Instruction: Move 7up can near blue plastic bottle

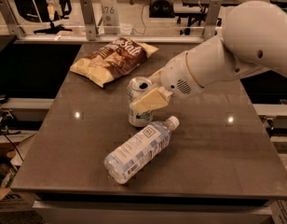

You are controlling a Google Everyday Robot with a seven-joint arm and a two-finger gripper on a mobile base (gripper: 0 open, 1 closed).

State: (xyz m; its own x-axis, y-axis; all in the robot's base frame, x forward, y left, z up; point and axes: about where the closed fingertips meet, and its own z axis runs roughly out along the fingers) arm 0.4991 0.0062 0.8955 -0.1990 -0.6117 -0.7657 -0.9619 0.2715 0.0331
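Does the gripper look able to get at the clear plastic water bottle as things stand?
Probably not yet: the gripper is opening its jaws around the whitish-silver 7up can, which stands right beside the clear plastic water bottle. Nothing else blocks the way.

table (pixel 227 162): dark, glossy | rear: metal railing (pixel 87 17) | beyond: office chairs (pixel 162 6)

chip bag (pixel 111 59): "Salt". post (pixel 108 8) behind tbl: "376", unsure. pincer (pixel 144 95) opening around 7up can (pixel 138 117); can txt unreadable.
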